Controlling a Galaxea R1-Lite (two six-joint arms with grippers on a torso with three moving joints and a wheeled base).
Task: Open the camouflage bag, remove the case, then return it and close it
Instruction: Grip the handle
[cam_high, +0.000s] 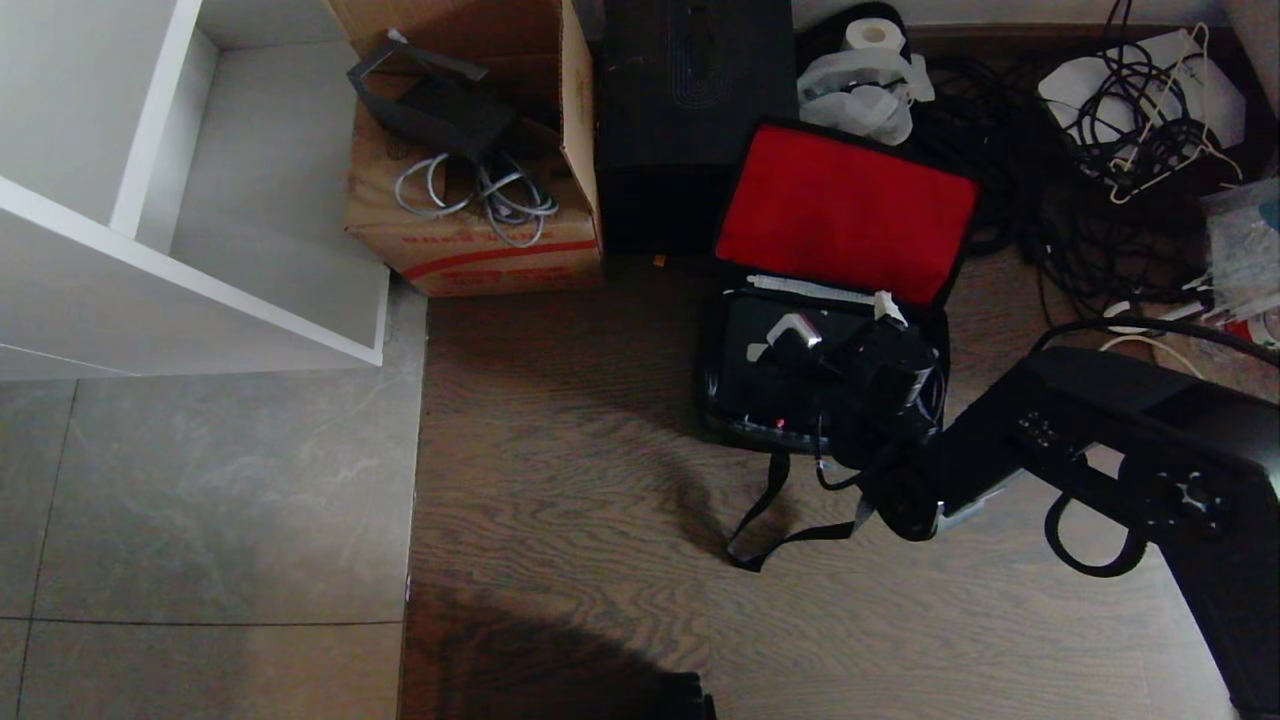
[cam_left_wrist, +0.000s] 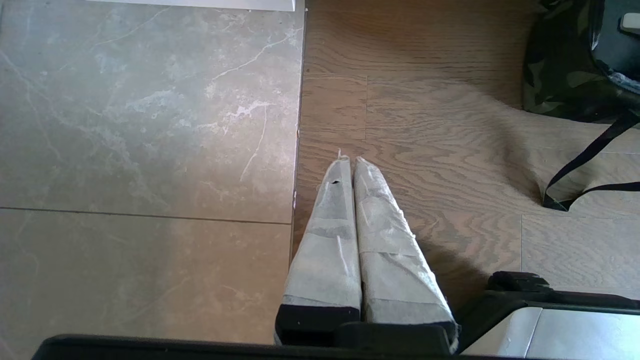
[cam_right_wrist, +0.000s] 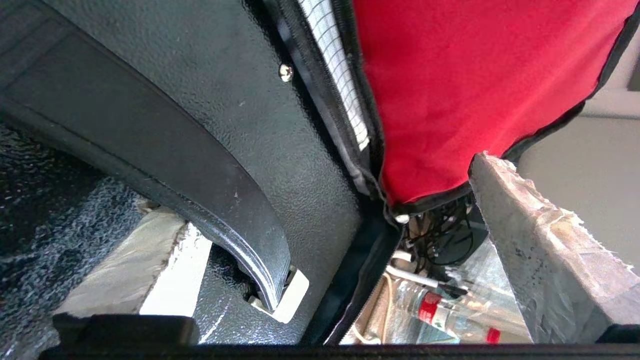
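The camouflage bag (cam_high: 725, 425) lies open on the wood floor, its red-lined lid (cam_high: 845, 210) standing back. The flat black case (cam_high: 750, 375) rests inside it. My right gripper (cam_high: 810, 345) reaches down into the bag over the case. Close up, the right gripper (cam_right_wrist: 325, 195) is open: one taped finger (cam_right_wrist: 125, 265) sits under the case's black handle bar (cam_right_wrist: 165, 150) near a silver bracket (cam_right_wrist: 287, 295), the other finger (cam_right_wrist: 540, 240) stands off past the bag's edge. My left gripper (cam_left_wrist: 350, 162) hangs shut and empty over the floor, left of the bag's corner (cam_left_wrist: 555, 75).
A brown carton (cam_high: 470, 150) with cables and a tall black box (cam_high: 690, 110) stand behind the bag. Tangled cables (cam_high: 1130, 120) lie at the right, a white shelf unit (cam_high: 150, 200) at the left. The bag's strap (cam_high: 770, 520) trails on the floor. A plastic bottle (cam_right_wrist: 450, 310) lies beside the bag.
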